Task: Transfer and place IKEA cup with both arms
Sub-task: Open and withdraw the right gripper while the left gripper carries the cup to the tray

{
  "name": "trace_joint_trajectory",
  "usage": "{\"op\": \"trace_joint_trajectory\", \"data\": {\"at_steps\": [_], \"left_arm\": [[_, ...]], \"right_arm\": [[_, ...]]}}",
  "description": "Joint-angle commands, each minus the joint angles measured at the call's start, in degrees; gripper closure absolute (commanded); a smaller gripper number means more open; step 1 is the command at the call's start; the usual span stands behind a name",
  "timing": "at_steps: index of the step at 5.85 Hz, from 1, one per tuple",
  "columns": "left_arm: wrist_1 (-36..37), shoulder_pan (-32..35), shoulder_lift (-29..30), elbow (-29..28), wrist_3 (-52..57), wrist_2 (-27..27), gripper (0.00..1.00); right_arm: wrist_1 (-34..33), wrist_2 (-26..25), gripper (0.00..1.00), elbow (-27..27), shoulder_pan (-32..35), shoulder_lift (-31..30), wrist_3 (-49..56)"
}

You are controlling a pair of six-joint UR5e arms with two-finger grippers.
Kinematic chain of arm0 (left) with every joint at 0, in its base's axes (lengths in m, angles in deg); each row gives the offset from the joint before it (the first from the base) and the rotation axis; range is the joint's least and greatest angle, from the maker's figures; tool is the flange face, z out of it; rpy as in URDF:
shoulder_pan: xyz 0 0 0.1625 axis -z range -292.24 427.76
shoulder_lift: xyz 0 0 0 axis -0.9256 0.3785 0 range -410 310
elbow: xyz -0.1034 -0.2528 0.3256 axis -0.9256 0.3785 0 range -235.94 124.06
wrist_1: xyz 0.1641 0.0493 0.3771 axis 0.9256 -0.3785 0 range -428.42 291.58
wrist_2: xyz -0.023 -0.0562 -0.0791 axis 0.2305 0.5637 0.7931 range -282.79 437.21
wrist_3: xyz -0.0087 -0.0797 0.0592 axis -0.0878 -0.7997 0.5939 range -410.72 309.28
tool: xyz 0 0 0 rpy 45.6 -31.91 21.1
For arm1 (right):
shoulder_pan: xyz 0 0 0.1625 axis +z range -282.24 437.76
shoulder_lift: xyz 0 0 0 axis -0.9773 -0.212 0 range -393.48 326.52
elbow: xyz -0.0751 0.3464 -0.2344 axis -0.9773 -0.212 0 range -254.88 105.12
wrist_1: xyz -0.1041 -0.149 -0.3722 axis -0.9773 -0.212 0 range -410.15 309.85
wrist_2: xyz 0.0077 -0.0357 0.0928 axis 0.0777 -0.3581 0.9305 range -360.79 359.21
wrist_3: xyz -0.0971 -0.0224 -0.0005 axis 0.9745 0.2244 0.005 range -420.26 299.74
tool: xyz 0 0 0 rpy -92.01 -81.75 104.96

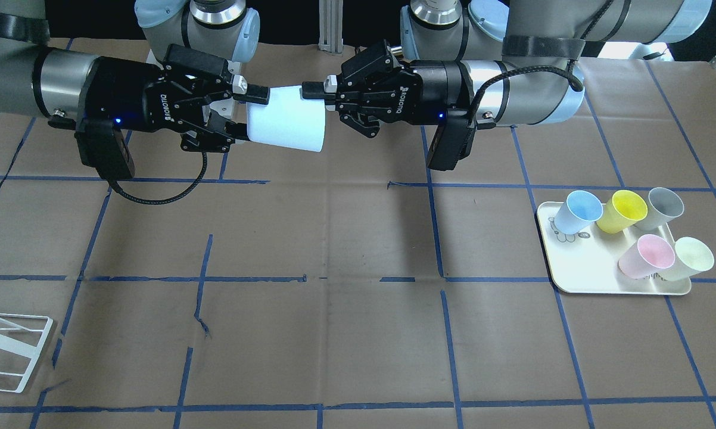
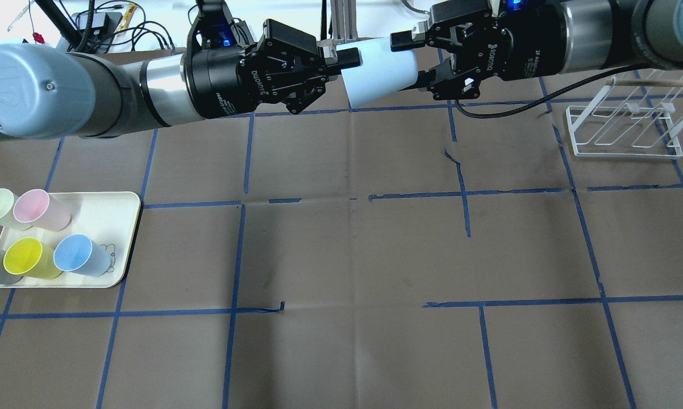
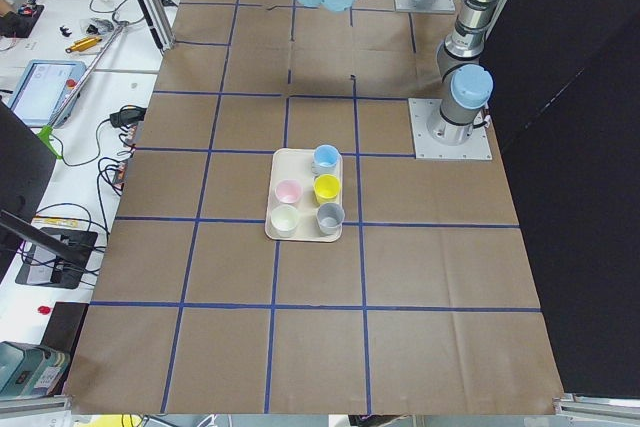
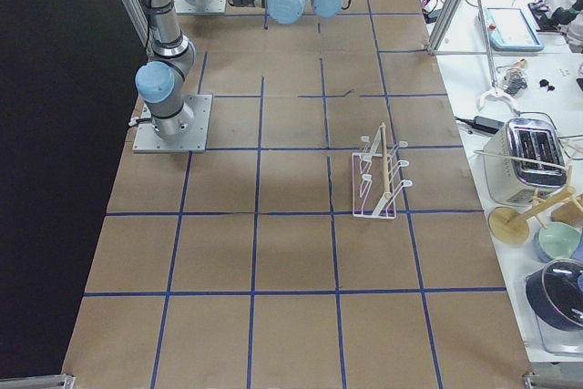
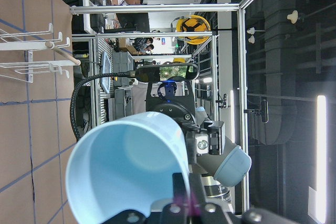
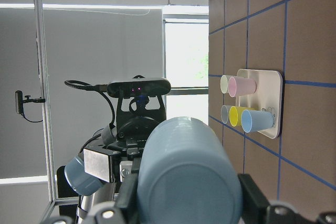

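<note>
The pale-blue IKEA cup hangs on its side in the air above the far middle of the table, also seen from overhead. My left gripper is shut on the rim of its wide mouth. The left wrist view looks into the cup's blue inside. My right gripper is at the narrow base end, with a finger pressed on each side. The right wrist view shows the cup's base between those fingers. Both grippers face each other across the cup.
A cream tray on the robot's left holds the second blue cup, a yellow cup, a pink cup, a grey one and a pale-green one. A white wire rack stands on the robot's right.
</note>
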Motion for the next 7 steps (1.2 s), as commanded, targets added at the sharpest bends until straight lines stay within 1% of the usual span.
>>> {"op": "trace_joint_trajectory", "data": {"at_steps": [1,3,4,5,6,7], "left_arm": [[0.0,0.0,0.0,-0.1,0.0,0.0,1.00],[0.0,-0.1,-0.2,-0.1,0.0,0.0,1.00],[1.0,-0.1,-0.6,-0.4,0.0,-0.2,1.00],[2.8,-1.0,-0.8,-1.3,-0.6,-8.2,1.00],[3.1,-3.1,-0.8,-2.2,-0.9,-15.3,1.00],[4.9,-5.4,-0.9,-2.3,-1.2,-23.5,1.00]], "right_arm": [[0.0,-0.1,0.00,0.0,0.0,-0.3,-0.7],[-0.3,-0.4,0.00,-0.6,-0.7,-0.1,-0.9],[-0.7,-1.0,0.00,-0.6,-2.5,-0.6,-1.0],[-0.8,-3.4,0.00,-0.8,-6.9,-0.6,-1.4],[-1.0,-10.1,0.00,-1.1,-10.5,-1.2,-2.2],[-3.4,-14.1,0.00,-3.5,-11.7,-2.0,-5.2]]}}
